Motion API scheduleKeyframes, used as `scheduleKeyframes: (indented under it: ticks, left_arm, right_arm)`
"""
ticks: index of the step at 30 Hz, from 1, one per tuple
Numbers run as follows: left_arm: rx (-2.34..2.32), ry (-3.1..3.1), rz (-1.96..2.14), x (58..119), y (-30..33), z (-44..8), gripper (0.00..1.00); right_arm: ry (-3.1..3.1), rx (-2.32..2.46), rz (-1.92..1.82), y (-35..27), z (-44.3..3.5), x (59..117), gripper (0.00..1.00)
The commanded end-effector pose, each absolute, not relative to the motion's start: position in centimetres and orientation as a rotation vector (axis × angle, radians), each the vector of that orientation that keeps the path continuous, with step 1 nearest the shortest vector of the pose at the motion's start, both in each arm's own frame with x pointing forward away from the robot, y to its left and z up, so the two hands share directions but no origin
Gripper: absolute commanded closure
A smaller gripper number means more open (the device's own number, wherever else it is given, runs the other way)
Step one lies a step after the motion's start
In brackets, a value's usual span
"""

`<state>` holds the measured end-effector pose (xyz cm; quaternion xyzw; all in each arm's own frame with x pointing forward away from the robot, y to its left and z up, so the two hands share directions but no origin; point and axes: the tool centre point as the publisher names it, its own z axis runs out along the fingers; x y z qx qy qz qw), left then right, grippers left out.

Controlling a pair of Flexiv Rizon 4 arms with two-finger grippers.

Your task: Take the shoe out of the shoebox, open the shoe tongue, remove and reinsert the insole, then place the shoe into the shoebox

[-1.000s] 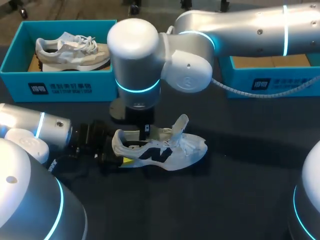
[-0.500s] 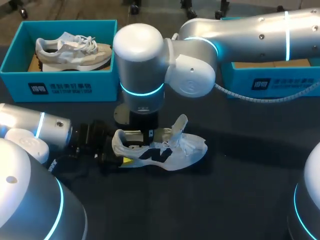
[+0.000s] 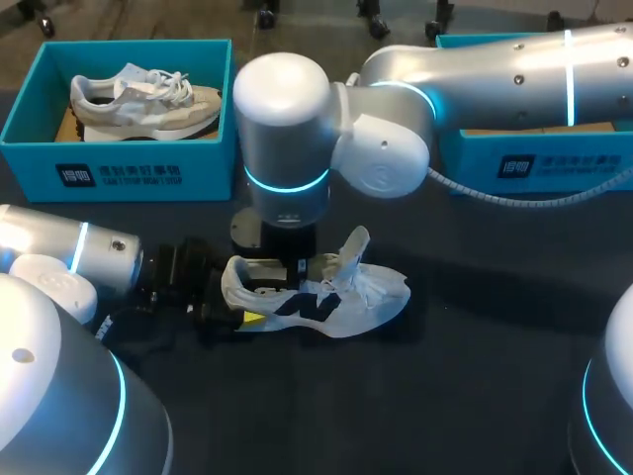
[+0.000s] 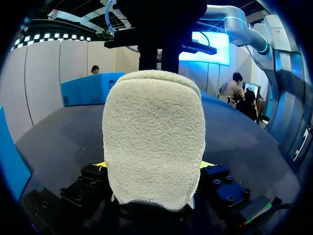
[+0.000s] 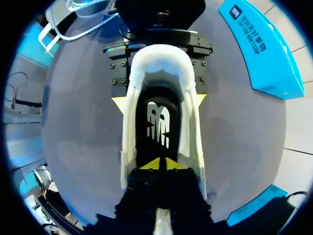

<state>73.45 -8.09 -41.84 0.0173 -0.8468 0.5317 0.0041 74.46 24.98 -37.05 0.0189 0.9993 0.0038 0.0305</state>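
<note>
Because the right gripper (image 5: 161, 164) reaches down inside the sneaker, its yellow tips are seen only from the wrist, pressed together tip to tip over the black insole (image 5: 159, 122). The white sneaker (image 3: 331, 295), tongue raised, is seen upright on the dark table (image 3: 475, 386), outside the teal shoebox (image 3: 119, 173), its fuzzy heel clamped from both sides by the left gripper (image 4: 154, 164).
</note>
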Motion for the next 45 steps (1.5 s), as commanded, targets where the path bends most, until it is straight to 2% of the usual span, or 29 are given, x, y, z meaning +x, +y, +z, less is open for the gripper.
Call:
scheduleKeyframes:
  ticks: [1, 11, 24, 32, 38, 42, 45]
  left_arm:
    - [0.057, -2.655, 1.669, 73.4, -8.2, -42.1, 1.0]
    - [0.057, -2.655, 1.669, 73.4, -8.2, -42.1, 1.0]
    - [0.057, -2.655, 1.669, 73.4, -8.2, -42.1, 1.0]
    - [0.057, -2.655, 1.669, 73.4, -8.2, -42.1, 1.0]
    - [0.057, -2.655, 1.669, 73.4, -8.2, -42.1, 1.0]
    - [0.057, -2.655, 1.669, 73.4, -8.2, -42.1, 1.0]
    - [0.057, -2.655, 1.669, 73.4, -8.2, -42.1, 1.0]
  right_arm:
    - [3.081, 0.055, 0.02, 25.0, -37.5, 74.8, 0.82]
    - [3.064, 0.037, 0.029, 25.3, -38.0, 75.8, 0.78]
    - [3.094, -0.008, 0.06, 26.2, -39.4, 75.9, 0.58]
    - [3.142, -0.03, 0.088, 27.0, -40.9, 75.4, 0.55]
    - [3.182, -0.011, 0.102, 27.3, -42.0, 74.3, 0.59]
    - [3.202, 0.007, 0.089, 27.2, -42.3, 73.9, 0.75]
    - [3.209, 0.02, 0.079, 27.1, -42.5, 73.6, 0.91]
